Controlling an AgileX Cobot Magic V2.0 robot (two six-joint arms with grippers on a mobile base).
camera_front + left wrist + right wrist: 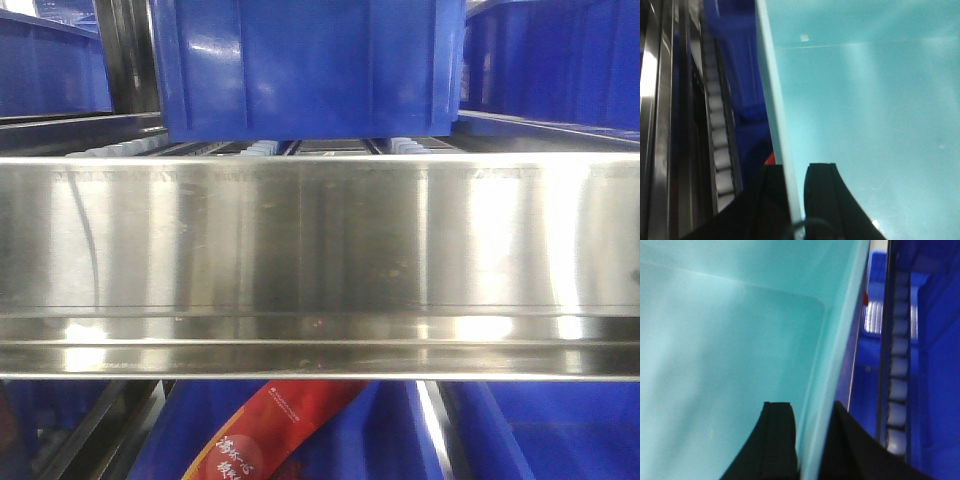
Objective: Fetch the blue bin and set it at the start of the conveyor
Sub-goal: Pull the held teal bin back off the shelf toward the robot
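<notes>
Jaws of the left gripper [796, 169] and the right gripper [809, 407] each clamp a thin side wall of the blue bin [865, 125], one black finger inside and one outside.
The bin is smooth, pale aqua plastic, and its flat floor and a rounded corner spread ahead of the inner fingers. Past each outer finger a roller track [720, 135] of small white cylinders runs alongside, with dark blue bins [310, 60] of glossy plastic beyond. The front view, which shows neither gripper, is filled by a streaky, mirror-bright steel rail [320, 250], and a red printed packet [290, 420] lies in a bin under it.
</notes>
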